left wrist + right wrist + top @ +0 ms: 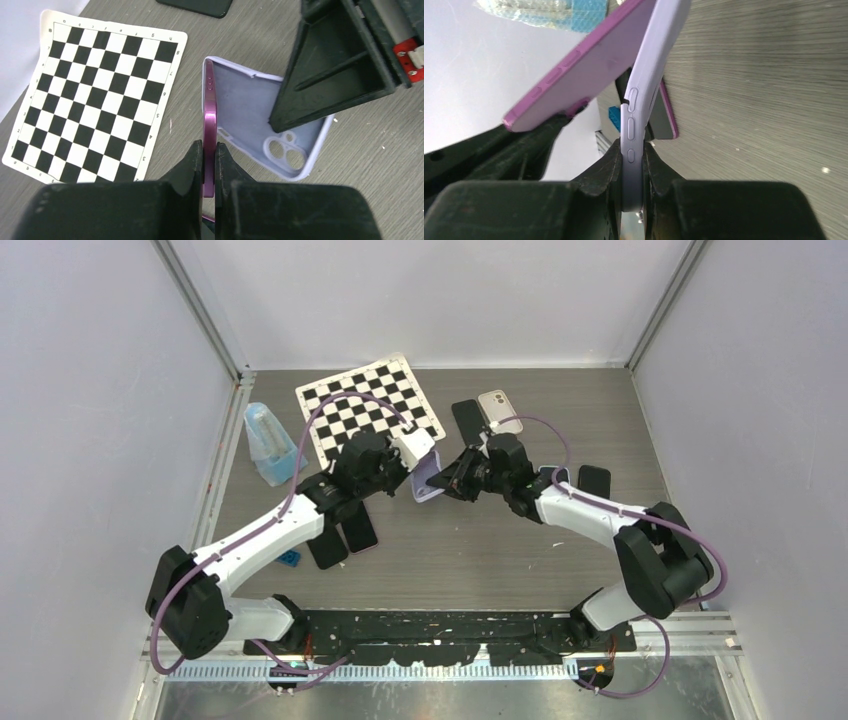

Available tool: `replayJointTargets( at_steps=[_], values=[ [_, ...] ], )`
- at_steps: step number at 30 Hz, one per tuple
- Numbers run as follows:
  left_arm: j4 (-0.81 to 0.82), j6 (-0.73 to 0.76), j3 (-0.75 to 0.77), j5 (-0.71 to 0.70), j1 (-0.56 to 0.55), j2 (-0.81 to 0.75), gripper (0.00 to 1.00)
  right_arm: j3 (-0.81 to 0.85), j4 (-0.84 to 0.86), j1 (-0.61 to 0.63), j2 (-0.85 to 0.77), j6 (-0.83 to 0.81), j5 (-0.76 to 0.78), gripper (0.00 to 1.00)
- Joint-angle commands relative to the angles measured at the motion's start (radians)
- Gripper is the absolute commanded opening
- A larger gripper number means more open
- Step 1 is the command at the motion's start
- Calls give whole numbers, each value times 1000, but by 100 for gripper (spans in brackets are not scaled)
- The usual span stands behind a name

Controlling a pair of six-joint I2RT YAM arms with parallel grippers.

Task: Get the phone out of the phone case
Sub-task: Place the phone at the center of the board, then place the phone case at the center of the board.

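The left gripper [208,148] clamps the phone [209,107] by its edge. The right gripper [631,150] pinches the case [646,67], the phone angled out of it.

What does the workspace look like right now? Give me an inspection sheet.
Surface: grey wood-grain table.
Job's things: purple phone angled out of lilac phone case.
Clutter: chessboard mat, blue plastic bag, spare phones, small blue block.
Pincers: left pincer shut on the phone's edge; right pincer shut on the case's side.
Cables: purple cables loop along both arms.
Surroundings: white walls.
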Motion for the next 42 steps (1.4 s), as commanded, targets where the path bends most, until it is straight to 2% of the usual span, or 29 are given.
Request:
replayJointTargets(
  at_steps=[1, 10, 13, 20, 22, 25, 29, 33, 36, 42],
  values=[
    [54, -25, 36, -156, 7, -33, 0, -23, -9, -33, -118, -116, -14, 0],
    [123, -47, 23, -346, 14, -88, 0, -62, -245, -121, -218, -293, 44, 1],
    [139, -51, 13, -382, 17, -106, 0, -76, -257, -144, -221, -297, 45, 1],
    [148, -29, 2, -345, 16, -107, 0, -74, -223, -159, -179, -288, 42, 1],
    [119, -24, -12, -284, 15, -90, 0, -65, -203, -159, -135, -282, 33, 1],
    [115, -21, -37, -280, 4, -41, 0, -33, -143, -159, -71, -267, 23, 1],
    [178, 47, -73, -340, -33, 28, 0, 17, -67, -174, 25, -260, 7, 1],
    [230, 103, -67, -291, -48, 78, 0, 86, -48, -206, 100, -273, -5, 1],
    [273, 150, -63, -293, -65, 144, 0, 126, -7, -211, 196, -244, -74, 1],
    [380, 291, -60, -440, -147, 297, 0, 179, 83, -212, 347, -201, -132, 3]
  ],
)
